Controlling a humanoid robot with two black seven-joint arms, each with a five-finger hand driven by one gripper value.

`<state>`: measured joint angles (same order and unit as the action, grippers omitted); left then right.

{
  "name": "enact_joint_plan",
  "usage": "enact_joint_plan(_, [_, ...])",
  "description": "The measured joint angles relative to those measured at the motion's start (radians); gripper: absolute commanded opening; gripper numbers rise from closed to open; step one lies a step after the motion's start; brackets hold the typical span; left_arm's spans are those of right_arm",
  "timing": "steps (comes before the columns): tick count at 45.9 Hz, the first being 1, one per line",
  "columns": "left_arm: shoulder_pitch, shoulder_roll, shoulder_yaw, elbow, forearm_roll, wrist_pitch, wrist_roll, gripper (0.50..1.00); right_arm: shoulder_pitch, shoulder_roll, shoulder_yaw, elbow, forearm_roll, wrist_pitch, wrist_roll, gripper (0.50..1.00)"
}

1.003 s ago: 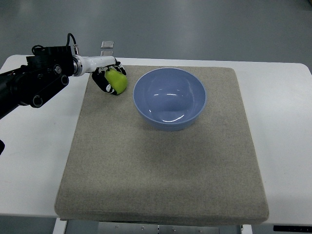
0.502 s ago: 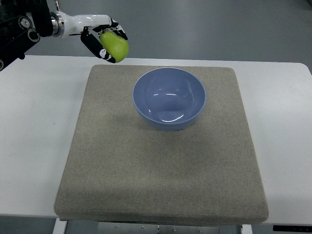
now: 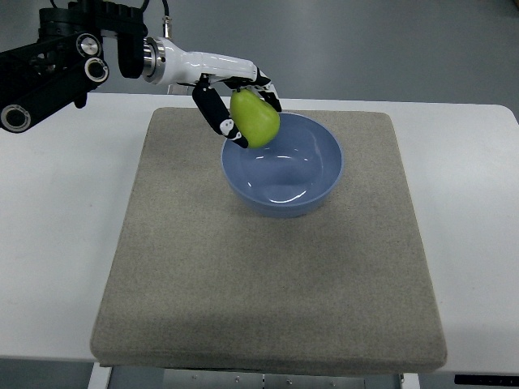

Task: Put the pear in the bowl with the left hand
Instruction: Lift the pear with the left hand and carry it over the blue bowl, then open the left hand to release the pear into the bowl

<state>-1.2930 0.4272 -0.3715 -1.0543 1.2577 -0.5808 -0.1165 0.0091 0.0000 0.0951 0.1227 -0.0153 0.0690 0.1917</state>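
Top view: mat (image 3: 268, 267) beneath bowl (image 3: 284, 174)

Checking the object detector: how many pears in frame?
1. The pear is gripped in the left hand, held over the upper-left rim of the blue bowl. None visible elsewhere.

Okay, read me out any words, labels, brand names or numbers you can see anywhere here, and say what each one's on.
There is no text to read in this view.
The pear, the blue bowl and the grey mat are plain.
The left hand and its black arm housing show no legible marking; the small white dots on the fingers are too small to tell whether they are print.
The white table carries no label.
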Motion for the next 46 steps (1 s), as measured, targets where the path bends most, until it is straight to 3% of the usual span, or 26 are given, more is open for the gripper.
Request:
enact_joint_plan(17, [0.021, -0.056, 0.068, 0.010, 0.014, 0.016, 0.003, 0.500, 0.001, 0.000, 0.000, 0.000, 0.000, 0.000, 0.000, 0.926])
enact_joint_plan(19, [0.025, -0.056, 0.068, 0.011, 0.014, 0.023, 0.004, 0.591, 0.000, 0.000, 0.000, 0.000, 0.000, 0.000, 0.000, 0.926])
enact_joint_plan(25, [0.029, -0.056, 0.068, 0.011, 0.014, 0.062, 0.006, 0.934, 0.000, 0.000, 0.000, 0.000, 0.000, 0.000, 0.000, 0.926])
enact_joint_plan(27, [0.029, -0.056, 0.068, 0.012, 0.013, 0.073, 0.006, 0.990, 0.000, 0.000, 0.000, 0.000, 0.000, 0.000, 0.000, 0.926])
enact_joint_plan(39, [0.032, -0.056, 0.052, 0.030, -0.027, 0.109, 0.006, 0.994, 0.000, 0.000, 0.000, 0.000, 0.000, 0.000, 0.000, 0.926])
enact_joint_plan(46, [0.029, -0.056, 0.047, 0.042, -0.171, 0.110, 0.006, 0.996, 0.000, 0.000, 0.000, 0.000, 0.000, 0.000, 0.000, 0.926])
